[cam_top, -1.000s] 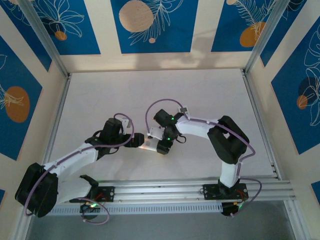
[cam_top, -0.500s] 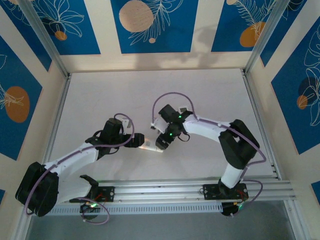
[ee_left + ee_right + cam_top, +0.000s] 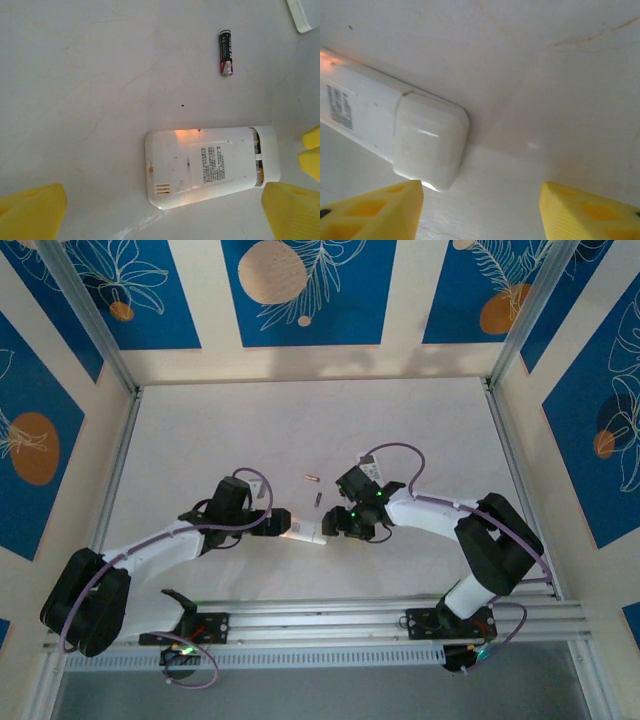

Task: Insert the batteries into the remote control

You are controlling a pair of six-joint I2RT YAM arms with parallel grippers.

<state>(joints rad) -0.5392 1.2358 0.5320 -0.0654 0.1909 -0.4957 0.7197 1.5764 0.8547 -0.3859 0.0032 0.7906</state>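
Claws face each other across the white remote control (image 3: 306, 532), which lies label side up on the tabletop (image 3: 420, 430). The left claw (image 3: 280, 524) is spread wide and empty, its yellow fingertips (image 3: 31, 210) clear of the remote. The right claw (image 3: 336, 527) is released too, with nothing between its fingers (image 3: 590, 210) and the remote's capped end just beside one. Farther out lie two batteries: the nearer battery (image 3: 319, 498) by the right claw, the farther battery (image 3: 311, 478) beyond it, both apart from the remote.
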